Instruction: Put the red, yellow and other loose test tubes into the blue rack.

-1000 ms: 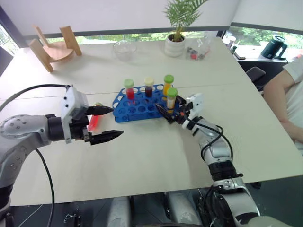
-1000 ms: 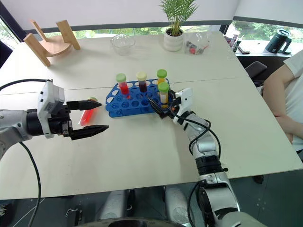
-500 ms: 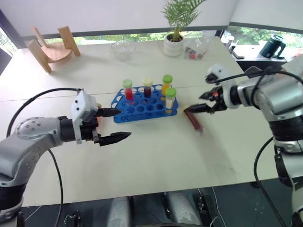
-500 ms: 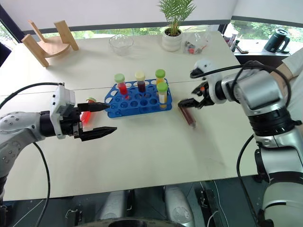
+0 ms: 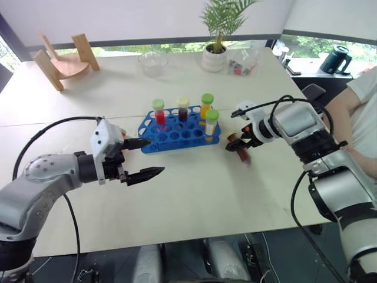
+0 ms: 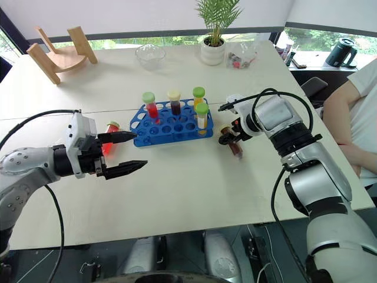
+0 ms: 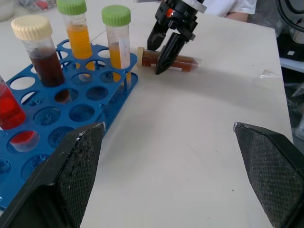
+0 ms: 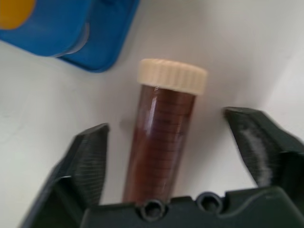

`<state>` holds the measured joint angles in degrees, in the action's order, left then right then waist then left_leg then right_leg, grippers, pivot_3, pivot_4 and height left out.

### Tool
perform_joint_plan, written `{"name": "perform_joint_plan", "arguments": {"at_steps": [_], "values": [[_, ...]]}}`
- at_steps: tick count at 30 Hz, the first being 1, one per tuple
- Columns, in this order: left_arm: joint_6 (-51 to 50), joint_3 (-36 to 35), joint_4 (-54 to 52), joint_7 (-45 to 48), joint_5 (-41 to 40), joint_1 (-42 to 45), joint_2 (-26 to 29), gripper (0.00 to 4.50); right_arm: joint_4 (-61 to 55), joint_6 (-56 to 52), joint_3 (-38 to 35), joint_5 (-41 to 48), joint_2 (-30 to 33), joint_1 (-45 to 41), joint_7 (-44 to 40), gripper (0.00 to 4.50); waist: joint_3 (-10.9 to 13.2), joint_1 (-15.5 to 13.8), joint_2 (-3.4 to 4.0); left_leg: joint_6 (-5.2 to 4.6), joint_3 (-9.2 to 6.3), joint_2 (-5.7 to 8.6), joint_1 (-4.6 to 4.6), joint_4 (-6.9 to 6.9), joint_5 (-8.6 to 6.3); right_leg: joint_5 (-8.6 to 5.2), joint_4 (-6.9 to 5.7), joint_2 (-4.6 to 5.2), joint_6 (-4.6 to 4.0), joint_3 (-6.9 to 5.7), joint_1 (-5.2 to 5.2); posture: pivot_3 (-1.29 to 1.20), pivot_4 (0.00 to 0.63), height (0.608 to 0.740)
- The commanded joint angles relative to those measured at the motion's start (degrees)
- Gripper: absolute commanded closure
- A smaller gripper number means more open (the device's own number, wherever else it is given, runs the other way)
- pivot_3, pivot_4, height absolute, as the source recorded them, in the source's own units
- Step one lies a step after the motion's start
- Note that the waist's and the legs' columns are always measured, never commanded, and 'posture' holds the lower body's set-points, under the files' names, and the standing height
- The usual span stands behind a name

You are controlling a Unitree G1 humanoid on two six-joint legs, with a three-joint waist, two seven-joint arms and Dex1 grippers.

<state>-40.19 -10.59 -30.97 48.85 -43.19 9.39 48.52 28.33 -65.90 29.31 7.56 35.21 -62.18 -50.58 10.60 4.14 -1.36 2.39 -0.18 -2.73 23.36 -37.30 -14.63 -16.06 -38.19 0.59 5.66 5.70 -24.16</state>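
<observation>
The blue rack (image 5: 177, 135) stands mid-table with a red, a dark brown-red, an orange and a yellow tube upright in it. To its right a dark brown-red test tube with a cream cap (image 8: 164, 142) lies flat on the table. My right gripper (image 5: 237, 144) points down over it, open, one finger on each side with gaps to the tube. A red tube with a yellowish cap (image 6: 109, 143) lies left of the rack. My left gripper (image 6: 141, 150) hovers level beside that tube, open and empty.
A person's arm in a white sleeve (image 5: 356, 106) rests at the table's right edge. At the back stand a wooden stand (image 5: 62, 59), a glass bowl (image 5: 154, 60), a potted plant (image 5: 217, 53) and a clear bag (image 5: 242, 61).
My right gripper swung down onto the lying brown tube and now straddles it with narrower jaws. The left gripper has hardly moved.
</observation>
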Motion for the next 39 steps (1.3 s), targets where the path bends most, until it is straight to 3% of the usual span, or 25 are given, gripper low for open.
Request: {"name": "perform_joint_plan", "arguments": {"at_steps": [1, 3, 4, 7, 11, 14, 17, 22, 25, 31, 39], "values": [[0.4, -2.5, -1.9, -0.4, -0.8, 0.2, 0.6, 0.0, -1.4, 0.3, 1.4, -0.3, -1.6, 1.3, -2.3, 2.47, 0.0, 0.0, -0.01, 0.0, 0.0, 0.0, 0.0, 0.0, 0.0, 0.0, 0.0, 0.0, 0.0, 0.0, 0.0, 0.0, 0.15, 0.74], [0.3, -2.6, -1.9, -0.5, -0.9, 0.3, 0.8, 0.0, -3.8, -1.1, 0.9, -0.1, -1.2, 2.0, -2.8, 3.44, 0.0, 0.0, -0.01, 0.0, -0.02, -0.01, -0.01, 0.03, 0.0, 0.0, -0.01, -0.02, 0.0, -0.01, -0.01, 0.0, 0.15, 0.74], [0.2, -2.7, -1.7, -0.4, -0.8, 0.5, 0.9, 0.0, -5.6, -1.8, 0.4, 0.1, -0.7, 2.5, -2.8, 3.63, 0.0, 0.0, -0.01, 0.0, -0.05, -0.02, -0.01, 0.08, 0.0, 0.0, -0.01, -0.03, 0.0, -0.03, -0.02, 0.0, 0.15, 0.74], [-0.2, -3.5, -1.5, -0.3, -1.0, 0.7, 1.5, 0.0, -14.5, -4.5, -2.4, 2.4, 2.6, 4.8, -4.1, 3.63, 0.0, -0.1, 0.0, 0.0, -0.09, -0.02, 0.02, 0.19, 0.0, -0.01, -0.03, -0.04, -0.01, -0.05, -0.09, 0.0, 0.15, 0.74], [-1.1, -5.5, -1.1, 0.1, -1.9, 0.2, 2.7, 0.0, -38.4, -2.8, -12.1, 12.2, 8.9, 13.7, -10.2, 3.63, 0.1, -0.5, 0.1, -0.05, -0.14, -0.01, 0.27, 0.21, -0.04, -0.03, 0.05, 0.0, 0.01, -0.08, -0.27, 0.0, 0.15, 0.74], [-1.8, -6.6, -0.7, 0.6, -2.8, -0.2, 3.8, 0.0, -50.3, -0.3, -22.0, 19.9, 4.0, 20.9, -8.6, 3.63, 0.1, -0.3, 0.08, -0.06, -0.13, -0.01, 0.33, 0.16, -0.05, -0.03, 0.06, 0.02, 0.03, -0.08, -0.3, 0.0, 0.15, 0.74], [-2.3, -7.0, -0.2, 0.9, -3.3, 0.0, 4.4, 0.0, -53.2, 2.2, -26.7, 22.8, -3.6, 24.2, -3.2, 3.63, 0.0, -0.1, 0.02, -0.06, -0.1, -0.01, 0.15, 0.16, -0.05, -0.02, 0.0, -0.01, 0.03, -0.07, -0.17, 0.0, 0.15, 0.74], [-4.7, -7.1, 0.8, 1.9, -4.8, 1.3, 6.7, 0.0, -45.9, 32.9, -25.8, 15.5, -26.8, 31.8, 11.0, 3.63, 0.0, -0.1, -0.01, 0.0, -0.13, -0.02, 0.05, 0.08, 0.0, -0.02, -0.02, -0.06, 0.02, -0.07, -0.07, 0.0, 0.15, 0.74], [-5.2, -7.1, 0.9, 2.1, -5.2, 1.8, 7.5, 0.0, -37.7, 47.2, -24.7, 10.3, -34.6, 33.4, 16.3, 3.63, 0.0, -0.1, 0.01, 0.02, -0.08, -0.02, 0.08, 0.14, 0.01, -0.02, -0.02, -0.03, 0.02, -0.06, -0.13, 0.0, 0.15, 0.74], [-6.0, -7.6, 0.6, 2.2, -6.0, 1.8, 8.2, 0.0, -21.3, 67.5, -24.2, 2.5, -39.1, 32.6, 23.3, 3.63, 0.0, -0.1, 0.0, 0.09, -0.08, 0.0, 0.13, 0.18, 0.03, -0.01, -0.01, 0.05, 0.02, -0.08, -0.13, 0.0, 0.15, 0.74], [-5.7, -7.4, 0.0, 1.5, -6.2, 1.4, 7.7, 0.0, -11.0, 77.2, -24.8, 0.4, -40.7, 30.0, 28.0, 3.63, 0.0, 0.0, 0.0, 0.1, -0.1, -0.03, 0.07, 0.23, 0.03, 0.0, -0.06, 0.0, 0.0, -0.08, -0.14, 0.0, 0.15, 0.74]]}}
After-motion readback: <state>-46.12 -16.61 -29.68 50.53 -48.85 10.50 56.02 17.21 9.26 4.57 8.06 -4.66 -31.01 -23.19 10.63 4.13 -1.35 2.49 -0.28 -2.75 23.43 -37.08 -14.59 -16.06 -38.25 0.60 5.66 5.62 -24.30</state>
